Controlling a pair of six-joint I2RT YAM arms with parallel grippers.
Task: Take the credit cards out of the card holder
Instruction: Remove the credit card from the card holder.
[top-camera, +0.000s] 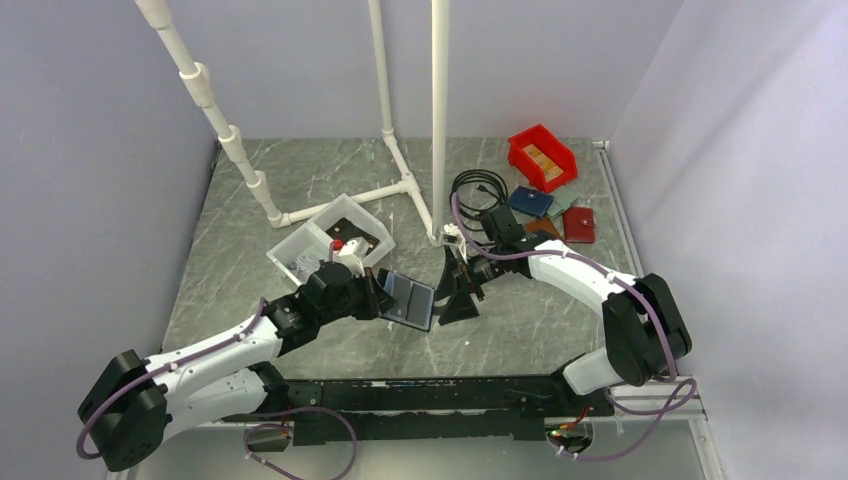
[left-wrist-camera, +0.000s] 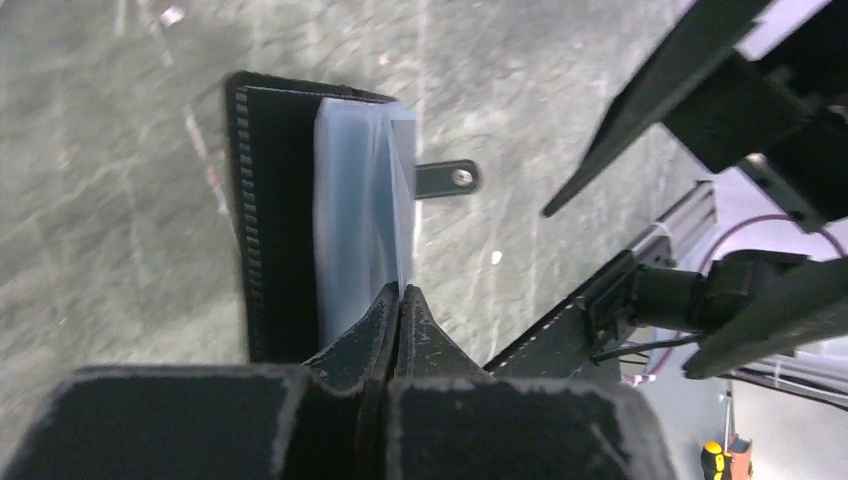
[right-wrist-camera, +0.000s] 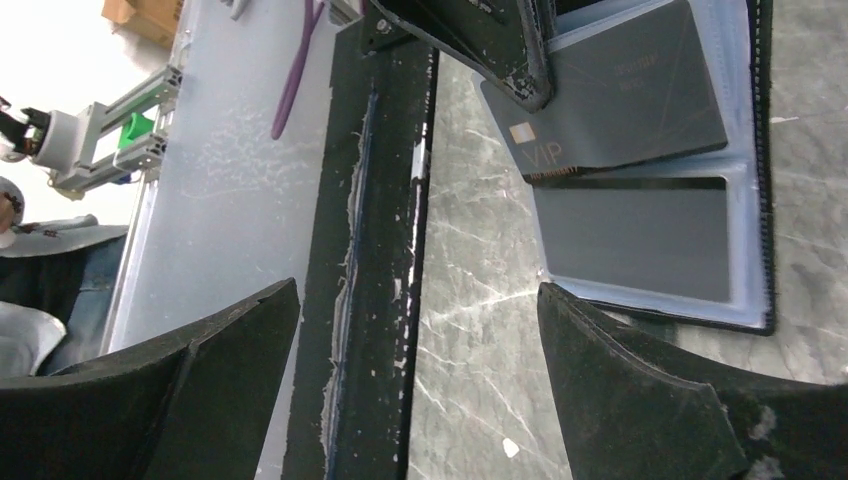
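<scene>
The black card holder (top-camera: 412, 301) is held open, off the table, in the middle. My left gripper (top-camera: 384, 294) is shut on the edge of its pale clear window sleeve (left-wrist-camera: 362, 215); the jaws (left-wrist-camera: 402, 292) meet on the plastic. In the right wrist view the holder (right-wrist-camera: 742, 150) shows two grey credit cards. One marked "VIP" (right-wrist-camera: 615, 90) is tilted and partly out of its upper pocket. The other (right-wrist-camera: 630, 238) lies in the lower pocket. My right gripper (top-camera: 461, 298) is open and empty just right of the holder, with the holder beyond its right finger (right-wrist-camera: 640, 390).
A clear plastic bin (top-camera: 305, 248) stands behind the left arm. A red bin (top-camera: 542, 157), several wallets (top-camera: 553, 213) and a black cable (top-camera: 478, 186) lie at the back right. A white pipe frame (top-camera: 408, 184) stands at the back. A black rail (top-camera: 430, 395) runs along the near edge.
</scene>
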